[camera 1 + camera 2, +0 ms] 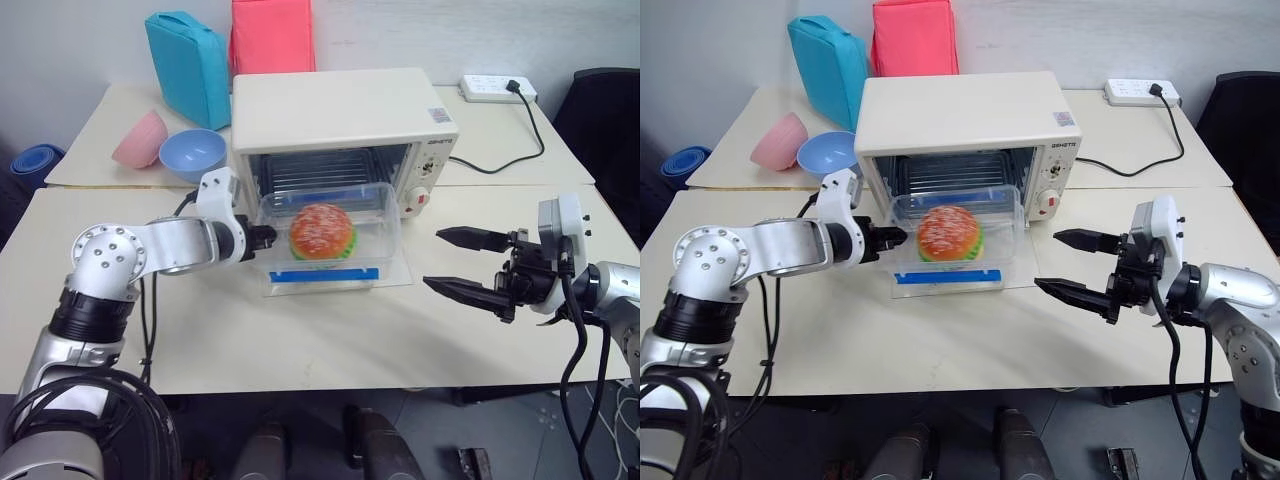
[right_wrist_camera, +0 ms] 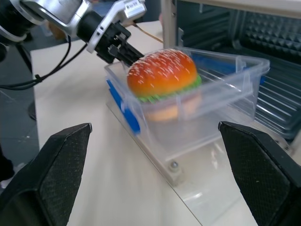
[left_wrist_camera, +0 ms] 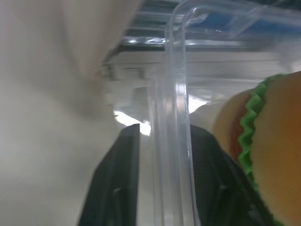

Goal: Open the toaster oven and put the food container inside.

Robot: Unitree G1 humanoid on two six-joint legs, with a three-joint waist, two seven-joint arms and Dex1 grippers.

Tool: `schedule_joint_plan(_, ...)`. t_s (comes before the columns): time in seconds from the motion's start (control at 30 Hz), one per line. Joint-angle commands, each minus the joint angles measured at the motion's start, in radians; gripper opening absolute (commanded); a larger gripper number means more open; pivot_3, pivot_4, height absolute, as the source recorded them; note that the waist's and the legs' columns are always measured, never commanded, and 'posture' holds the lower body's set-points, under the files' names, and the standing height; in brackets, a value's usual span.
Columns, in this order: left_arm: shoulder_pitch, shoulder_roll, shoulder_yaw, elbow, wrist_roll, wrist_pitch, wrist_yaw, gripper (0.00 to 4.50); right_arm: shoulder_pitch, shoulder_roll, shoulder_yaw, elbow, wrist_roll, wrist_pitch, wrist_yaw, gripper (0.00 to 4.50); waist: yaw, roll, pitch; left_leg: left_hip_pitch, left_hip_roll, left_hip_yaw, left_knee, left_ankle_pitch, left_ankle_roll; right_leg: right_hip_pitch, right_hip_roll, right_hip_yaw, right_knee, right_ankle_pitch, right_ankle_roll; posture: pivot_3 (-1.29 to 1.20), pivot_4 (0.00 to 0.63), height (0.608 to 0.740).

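A: Where do we stand? The toaster oven (image 1: 340, 125) is already open: its glass door lies flat on the bench (image 1: 300, 340), so we count the first half as done.

B: Agreed. The food container (image 1: 335, 240), with the burger in it, sits on that lowered door, right at the mouth of the oven. Its back edge is at the opening, but most of it is outside, in front of the wire rack. So what is left is to get it in onto the rack; we judge the task a bit over halfway.

A: And our left tool (image 1: 268, 238)?

B: It is at the container's left end wall. In the left wrist view the clear wall stands between the two black fingers (image 3: 117, 188), one on either side of it. There is a sliver of light beside the wall, so we cannot tell whether the fingers press on it or merely straddle it.

A: The right tool (image 1: 462, 264)?

B: Spread wide and gripping nothing. It hovers over the bench to the right of the container, well apart from it, pointing toward it.

A: So the container lies between our two tools, touching or nearly touching the left one only.
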Motion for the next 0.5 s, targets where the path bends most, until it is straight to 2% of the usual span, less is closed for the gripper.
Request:
schedule_joint_plan(0.03, -0.008, -0.002, 0.053, -0.003, 0.059, 0.014, -0.059, 2.83, 0.012, -0.005, -0.032, -0.031, -0.016, -0.041, -0.028, 4.50, -0.005, 0.000, 0.000, 0.000, 0.000, 0.000, 0.001, 0.000, 0.000, 0.000, 0.001, 0.000, 0.001, 0.000, 0.000, 0.00, 0.150, 0.740)
schedule_joint_plan(0.1, -0.003, 0.010, 0.084, -0.026, 0.094, 0.018, -0.130, 3.38, 0.017, -0.002, -0.035, -0.033, -0.012, -0.046, -0.040, 4.50, -0.007, 0.000, 0.000, 0.000, 0.000, 0.000, 0.003, 0.000, -0.001, 0.000, 0.002, 0.000, 0.003, 0.000, 0.000, 0.00, 0.150, 0.740)
schedule_joint_plan(0.2, 0.021, 0.047, 0.144, -0.094, 0.172, 0.006, -0.272, 3.38, 0.026, -0.003, -0.039, -0.038, -0.005, -0.048, -0.053, 4.50, -0.008, 0.000, 0.000, 0.000, 0.000, 0.000, 0.003, 0.001, -0.001, 0.000, 0.003, 0.000, 0.004, 0.000, -0.001, 0.00, 0.150, 0.740)
schedule_joint_plan(0.3, 0.121, 0.106, 0.286, -0.201, 0.215, -0.044, -0.560, 3.41, 0.041, -0.007, -0.042, -0.063, 0.039, -0.015, -0.055, 3.91, -0.011, 0.000, 0.000, 0.000, 0.000, 0.001, 0.003, 0.001, -0.002, 0.000, 0.004, 0.000, 0.005, -0.001, -0.002, 0.00, 0.150, 0.740)
schedule_joint_plan(0.4, 0.248, 0.199, 0.355, -0.303, 0.299, -0.057, -0.945, 2.82, 0.058, -0.014, -0.032, -0.093, 0.084, 0.006, -0.038, 2.94, -0.009, 0.000, 0.000, 0.000, 0.002, 0.001, 0.003, 0.001, -0.002, -0.001, 0.003, -0.001, 0.005, -0.003, -0.005, 0.00, 0.150, 0.740)
schedule_joint_plan(0.47, 0.329, 0.254, 0.369, -0.352, 0.354, -0.069, -1.189, 2.23, 0.059, -0.017, -0.018, -0.102, 0.108, 0.023, -0.032, 2.25, -0.008, 0.000, 0.000, 0.000, 0.001, 0.004, 0.003, 0.001, -0.002, -0.001, 0.004, -0.002, 0.004, -0.005, -0.008, 0.00, 0.150, 0.740)
schedule_joint_plan(0.5, 0.359, 0.275, 0.364, -0.364, 0.385, -0.079, -1.280, 1.88, 0.060, -0.019, -0.008, -0.106, 0.112, 0.026, -0.026, 1.85, -0.008, 0.000, 0.000, 0.000, 0.002, 0.007, 0.003, 0.000, -0.001, -0.001, 0.004, -0.002, 0.003, -0.009, -0.016, 0.00, 0.150, 0.740)
